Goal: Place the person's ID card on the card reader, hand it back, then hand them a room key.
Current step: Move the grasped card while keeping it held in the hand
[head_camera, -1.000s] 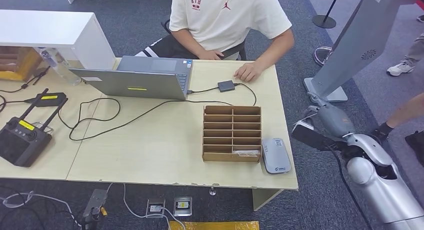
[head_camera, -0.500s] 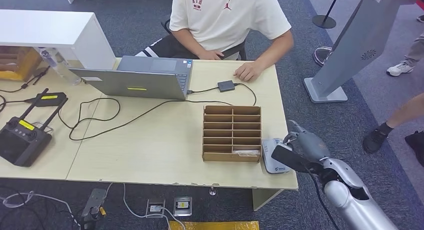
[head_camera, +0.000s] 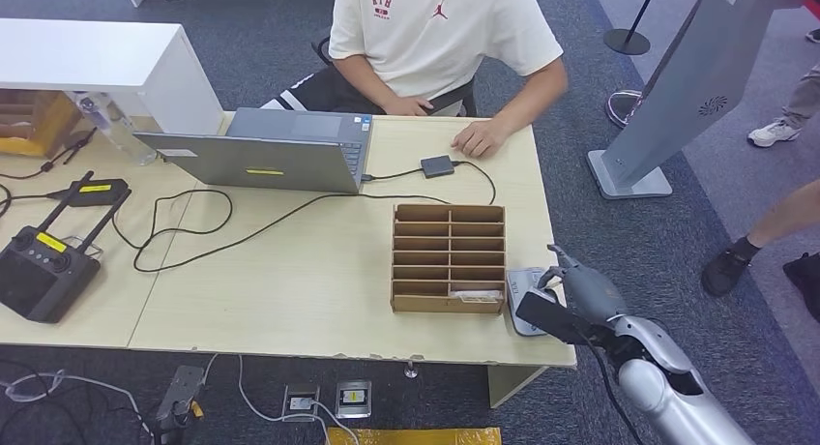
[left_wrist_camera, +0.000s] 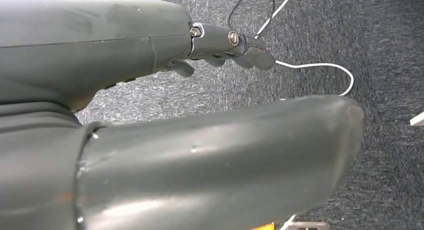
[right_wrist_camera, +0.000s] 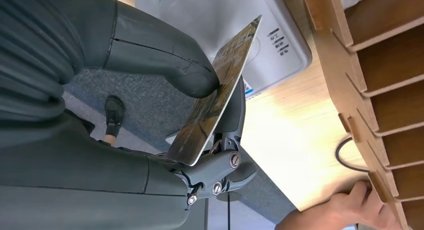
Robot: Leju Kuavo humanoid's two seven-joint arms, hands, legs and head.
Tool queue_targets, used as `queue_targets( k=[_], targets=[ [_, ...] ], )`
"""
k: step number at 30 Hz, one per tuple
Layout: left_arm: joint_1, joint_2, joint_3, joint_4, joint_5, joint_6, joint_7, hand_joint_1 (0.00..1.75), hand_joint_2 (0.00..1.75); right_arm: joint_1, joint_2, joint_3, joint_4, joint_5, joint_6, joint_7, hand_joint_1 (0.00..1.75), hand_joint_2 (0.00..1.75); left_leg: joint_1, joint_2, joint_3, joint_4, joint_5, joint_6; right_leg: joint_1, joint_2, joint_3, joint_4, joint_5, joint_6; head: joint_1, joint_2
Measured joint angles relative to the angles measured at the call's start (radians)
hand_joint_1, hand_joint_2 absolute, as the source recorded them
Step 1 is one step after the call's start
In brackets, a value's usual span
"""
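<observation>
One ID card (right_wrist_camera: 216, 92) pinched in my right hand (head_camera: 571, 295), hovering tilted over the card reader (head_camera: 527, 282); I'd flatten it and lower gently onto the reader's face.

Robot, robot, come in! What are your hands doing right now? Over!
Right hand pinches the ID card, above the card reader. Left hand hangs over carpet, holding nothing. Nothing in the way.

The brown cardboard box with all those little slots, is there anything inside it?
In the brown cardboard slotted organizer, one pale card lies in the nearest right-hand slot. The other slots look empty from above, though their dividers hide the slot floors.
</observation>
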Motion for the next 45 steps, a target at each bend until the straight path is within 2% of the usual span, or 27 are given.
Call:
queue_targets(
  k=[34,40,45],
  targets=[
    [0.01,0.0,0.0,0.0,0.006,0.011,0.0,0.0,0.0,0.013,-0.043,0.03,-0.025,-0.017,0.005,0.035,1.75,1.75,0.0,0.0,0.001,0.0,0.0,0.0,0.0,0.002,0.0,0.0,0.0,0.0,0.0,0.0],
    [0.007,-0.001,0.0,0.0,-0.001,0.011,0.0,0.0,0.0,-0.054,-0.068,0.013,-0.018,0.025,0.06,-0.078,1.75,1.75,0.0,0.001,0.001,0.0,0.0,0.0,0.0,0.002,0.0,0.0,0.0,0.0,0.0,0.0],
    [0.003,-0.002,0.0,0.0,-0.009,0.011,0.0,0.0,0.0,-0.13,-0.089,-0.023,-0.007,0.086,0.078,-0.114,1.75,1.75,0.0,0.001,0.001,0.0,0.0,0.0,0.0,0.002,0.0,0.0,0.0,0.0,0.0,0.0]
  ],
)
